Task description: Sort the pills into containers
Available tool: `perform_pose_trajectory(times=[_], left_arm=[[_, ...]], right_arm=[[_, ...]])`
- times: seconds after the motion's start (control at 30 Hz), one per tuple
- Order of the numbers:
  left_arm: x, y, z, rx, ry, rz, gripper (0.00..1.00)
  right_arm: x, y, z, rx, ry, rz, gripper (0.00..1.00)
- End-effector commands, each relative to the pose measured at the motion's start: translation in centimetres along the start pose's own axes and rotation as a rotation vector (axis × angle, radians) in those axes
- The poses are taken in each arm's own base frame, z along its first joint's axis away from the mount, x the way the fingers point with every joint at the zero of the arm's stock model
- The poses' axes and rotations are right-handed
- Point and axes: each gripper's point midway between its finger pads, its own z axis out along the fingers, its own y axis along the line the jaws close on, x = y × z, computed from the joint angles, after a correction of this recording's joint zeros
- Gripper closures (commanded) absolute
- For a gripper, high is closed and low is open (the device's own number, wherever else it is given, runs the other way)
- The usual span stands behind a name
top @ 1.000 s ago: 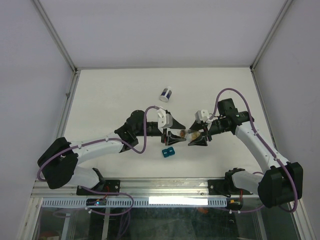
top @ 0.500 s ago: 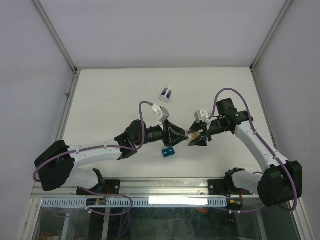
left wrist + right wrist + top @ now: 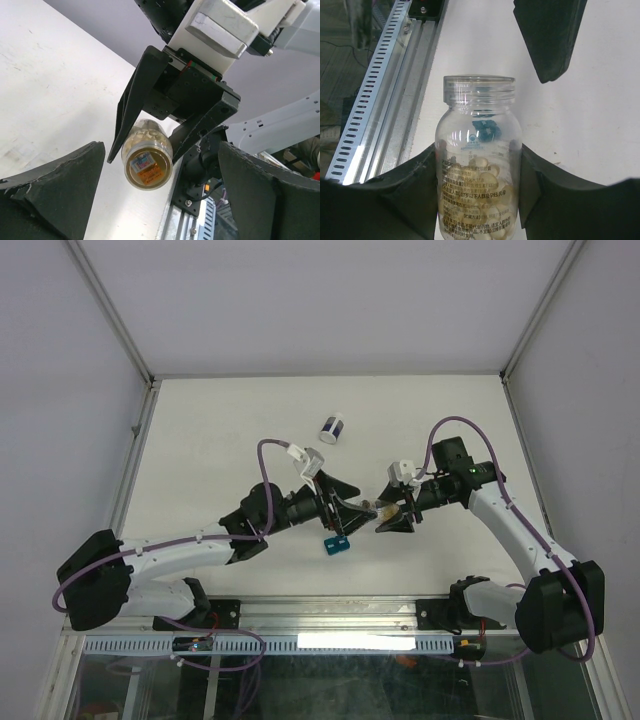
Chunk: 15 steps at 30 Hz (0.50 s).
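Over the last second the left tool [image 3: 343,508] has let go of the bottle [image 3: 478,150] and swung round. A second ago it sat right at the bottle's neck; now it is still around it, jaws spread wide and holding nothing. The right tool [image 3: 388,510] has not shifted and stays clamped on the bottle's sides, holding it above the desk [image 3: 230,430] near the teal block [image 3: 335,545].

The pills [image 3: 475,172] are pale yellow capsules, and all of them lie in the bottle's lower half. My read is that the left arm has not finished at the neck — the right wrist view shows a clear cap still on — and that no sorting has begun.

Much is unclear. From the left wrist view the bottle's near end shows an orange disc with a small sticker — seal or something else, I cannot tell. A clear cap shows on the bottle, but no small cups. The white jar [image 3: 332,428] lies well apart, its contents hidden.
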Motion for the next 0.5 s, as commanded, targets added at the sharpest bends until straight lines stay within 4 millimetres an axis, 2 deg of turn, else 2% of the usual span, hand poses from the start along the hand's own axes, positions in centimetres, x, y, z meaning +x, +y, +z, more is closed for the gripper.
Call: perform_pose_trajectory(times=[0.0, 0.27, 0.37, 0.43, 0.47], left_arm=[[-1.7, -1.5, -1.5, 0.066, -0.067, 0.151, 0.01], [-0.5, -2.5, -4.7, 0.218, -0.056, 0.620, 0.01], [0.3, -2.1, -4.7, 0.261, -0.031, 0.772, 0.01], [0.8, -1.3, -3.9, 0.259, 0.016, 0.821, 0.01], [0.4, -1.1, -3.3, 0.252, 0.025, 0.840, 0.01]], right_arm=[[-1.4, -0.2, 0.0, -0.008, -0.038, -0.047, 1.00], [-1.4, -0.2, 0.0, -0.006, -0.036, -0.049, 1.00], [-1.4, -0.2, 0.0, -0.007, -0.036, -0.051, 1.00], [-1.4, -0.2, 0.0, -0.007, -0.037, -0.052, 1.00], [-1.4, -0.1, 0.0, -0.008, -0.038, -0.053, 1.00]])
